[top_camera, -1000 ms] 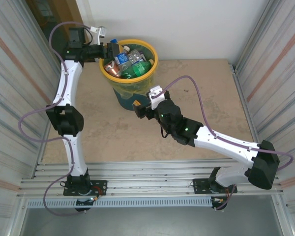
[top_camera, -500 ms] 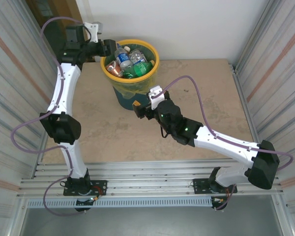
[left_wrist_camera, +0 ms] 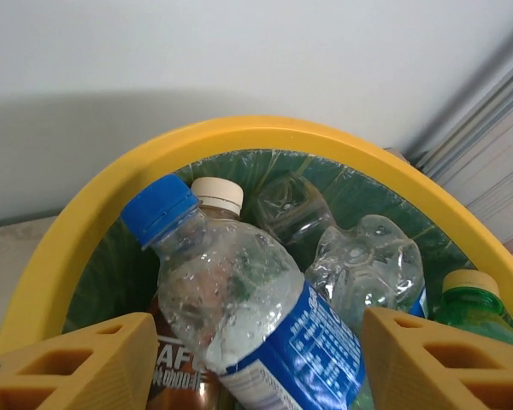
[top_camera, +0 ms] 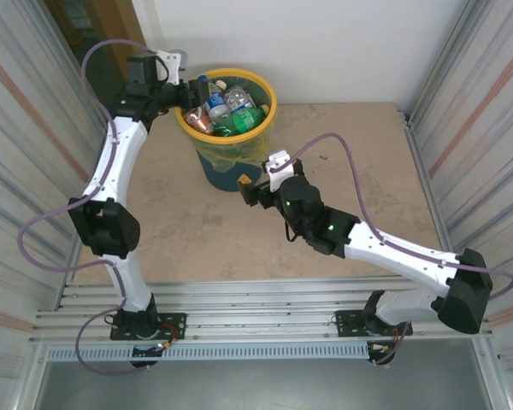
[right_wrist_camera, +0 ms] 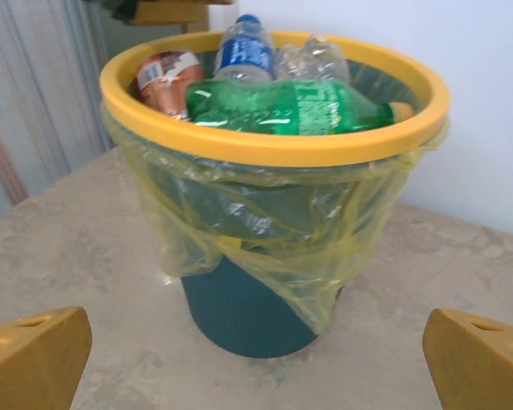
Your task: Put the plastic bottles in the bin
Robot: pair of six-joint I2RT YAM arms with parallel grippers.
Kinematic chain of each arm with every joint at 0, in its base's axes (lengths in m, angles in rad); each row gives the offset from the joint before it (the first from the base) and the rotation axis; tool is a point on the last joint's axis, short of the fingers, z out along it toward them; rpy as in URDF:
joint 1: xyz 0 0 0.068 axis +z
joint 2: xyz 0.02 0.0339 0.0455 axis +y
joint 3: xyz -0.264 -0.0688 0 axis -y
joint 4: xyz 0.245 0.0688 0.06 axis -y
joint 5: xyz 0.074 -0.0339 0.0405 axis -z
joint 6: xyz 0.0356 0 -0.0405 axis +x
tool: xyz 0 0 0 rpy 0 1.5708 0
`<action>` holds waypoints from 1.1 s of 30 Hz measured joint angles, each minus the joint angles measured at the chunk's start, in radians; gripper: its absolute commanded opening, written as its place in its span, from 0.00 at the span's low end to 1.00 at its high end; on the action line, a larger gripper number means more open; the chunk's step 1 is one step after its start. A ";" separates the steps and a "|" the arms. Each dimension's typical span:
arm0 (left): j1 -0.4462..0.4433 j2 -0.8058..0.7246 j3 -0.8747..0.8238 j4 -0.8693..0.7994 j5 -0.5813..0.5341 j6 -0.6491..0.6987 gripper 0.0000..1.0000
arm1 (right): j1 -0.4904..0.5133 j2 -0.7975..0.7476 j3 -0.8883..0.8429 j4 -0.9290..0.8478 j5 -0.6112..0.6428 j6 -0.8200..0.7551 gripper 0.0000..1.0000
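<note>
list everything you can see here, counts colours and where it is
bin: one, yellow rim, dark teal body, far side of the table
bag liner: one, translucent yellow-green, draped over the bin's rim
green bottle: one, lying on top of the pile in the bin
blue-capped bottle: one, clear with a blue label, at the bin's left rim
brown-orange bottle: one, in the bin
clear crushed bottles: at least two, in the bin
table: one, beige
cables: two, purple, one along each arm
arms: two, white and black
left pincer: orange fingers either side of the blue-capped bottle, grip unclear
right pincer: orange fingers, open, empty, facing the bin
</note>
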 measured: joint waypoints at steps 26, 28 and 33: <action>-0.003 -0.981 -1.074 0.370 -0.513 0.003 0.99 | -0.277 -0.442 -0.164 -0.455 0.281 0.241 0.98; -0.003 -1.028 -1.139 0.398 -0.562 0.003 0.99 | -0.298 -0.455 -0.169 -0.473 0.284 0.257 0.98; -0.003 -1.120 -1.320 0.499 -0.681 0.004 0.99 | -0.334 -0.467 -0.192 -0.496 0.288 0.269 0.98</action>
